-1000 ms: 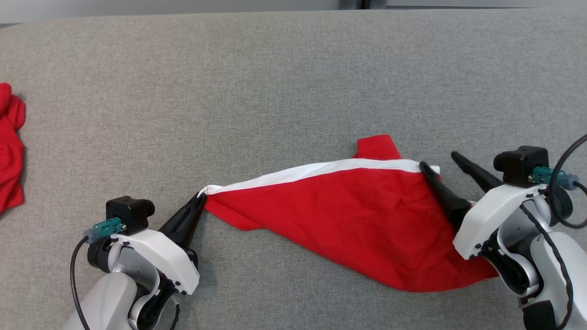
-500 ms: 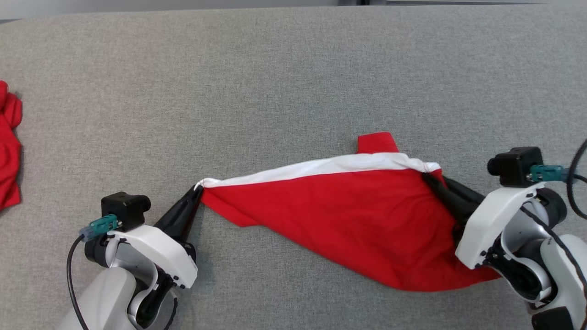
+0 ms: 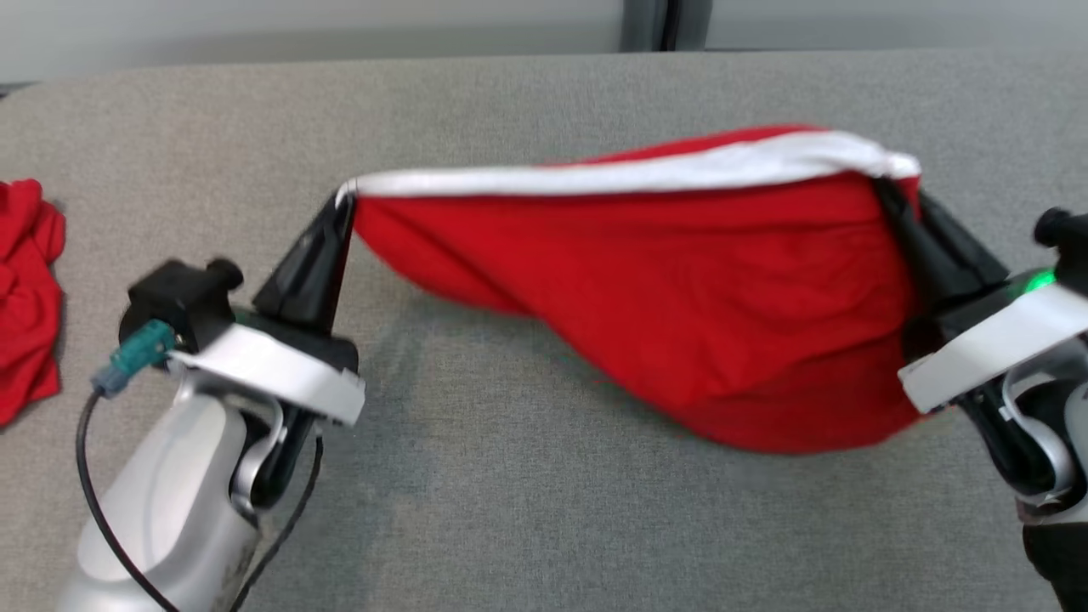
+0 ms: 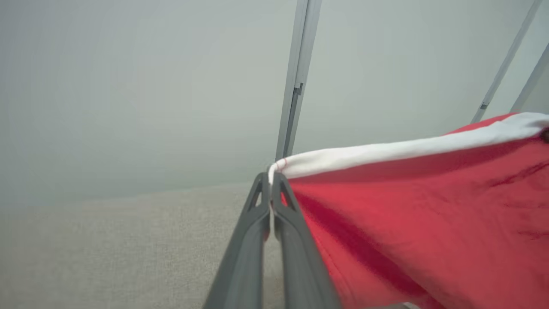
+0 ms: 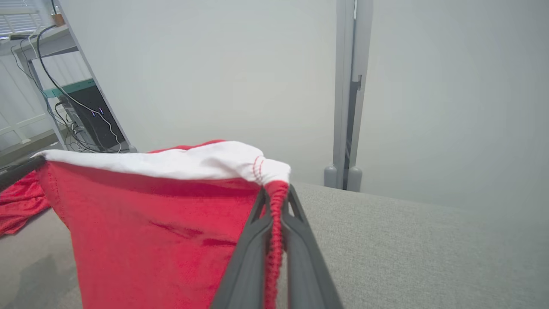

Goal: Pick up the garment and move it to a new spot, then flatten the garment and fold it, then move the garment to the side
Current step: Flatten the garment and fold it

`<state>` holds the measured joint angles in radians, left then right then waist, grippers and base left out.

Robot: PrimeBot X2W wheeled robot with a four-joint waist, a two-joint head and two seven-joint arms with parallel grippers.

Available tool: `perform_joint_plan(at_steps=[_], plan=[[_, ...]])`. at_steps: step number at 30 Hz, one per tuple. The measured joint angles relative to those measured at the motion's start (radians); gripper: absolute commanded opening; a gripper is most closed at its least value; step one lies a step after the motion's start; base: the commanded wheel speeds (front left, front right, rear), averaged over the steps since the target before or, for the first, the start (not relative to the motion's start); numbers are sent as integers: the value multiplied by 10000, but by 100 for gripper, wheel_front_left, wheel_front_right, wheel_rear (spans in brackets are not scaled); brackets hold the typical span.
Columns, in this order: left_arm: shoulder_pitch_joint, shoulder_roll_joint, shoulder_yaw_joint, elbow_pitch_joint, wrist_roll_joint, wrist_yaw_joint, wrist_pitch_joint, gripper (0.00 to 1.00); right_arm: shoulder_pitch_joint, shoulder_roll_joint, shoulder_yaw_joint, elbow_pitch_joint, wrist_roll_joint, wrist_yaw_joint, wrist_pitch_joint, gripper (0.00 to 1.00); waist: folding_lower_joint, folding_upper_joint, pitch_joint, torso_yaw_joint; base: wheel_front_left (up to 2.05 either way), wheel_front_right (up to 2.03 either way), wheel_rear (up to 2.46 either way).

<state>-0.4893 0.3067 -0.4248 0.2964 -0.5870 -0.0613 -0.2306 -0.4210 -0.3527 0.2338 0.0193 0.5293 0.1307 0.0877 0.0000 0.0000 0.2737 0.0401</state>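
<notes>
Worktop point(image 3: 510, 527): grey woven covering; backed by pale wall point(image 3: 340, 25) and grey upright post point(image 3: 650, 25).
Garment point(image 3: 680, 297): red, white band along top edge; hung stretched between both pincers, raised over worktop centre to right, lower body sagging; contact with surface could not be told.
Left pincer point(image 3: 338, 208): clenched on left end of white band.
Right pincer point(image 3: 899, 197): clenched on red seam at right end of band.
Other cloth point(image 3: 25, 289): red, crumpled; lay at far left edge, well apart from garment.
</notes>
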Motion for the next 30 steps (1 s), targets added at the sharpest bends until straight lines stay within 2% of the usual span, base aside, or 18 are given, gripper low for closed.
perform_joint_plan(at_steps=[6, 16, 24, 30], plan=[[-940, 58, 176, -1304, 497, 251, -121, 0, -616, 291, -683, -683, -399, 0, -734, 0, 0, 0, -542, -92, 0, 0, 0], [-1956, 366, 548, -3212, 1018, 886, 40, 0, -1271, 821, -1453, -1081, -675, 0, -564, 0, 0, 0, -1222, -456, 0, 0, 0], [-2152, 297, 474, -3235, 920, 970, 357, 0, -1343, 1177, -1540, -855, -529, 0, -441, 0, 0, 0, -1033, -585, 0, 0, 0], [-3308, 171, 416, -2343, 865, 660, 389, 0, -2336, 1375, -1371, -125, -405, 0, -522, 0, 0, 0, -466, -610, 0, 0, 0]])
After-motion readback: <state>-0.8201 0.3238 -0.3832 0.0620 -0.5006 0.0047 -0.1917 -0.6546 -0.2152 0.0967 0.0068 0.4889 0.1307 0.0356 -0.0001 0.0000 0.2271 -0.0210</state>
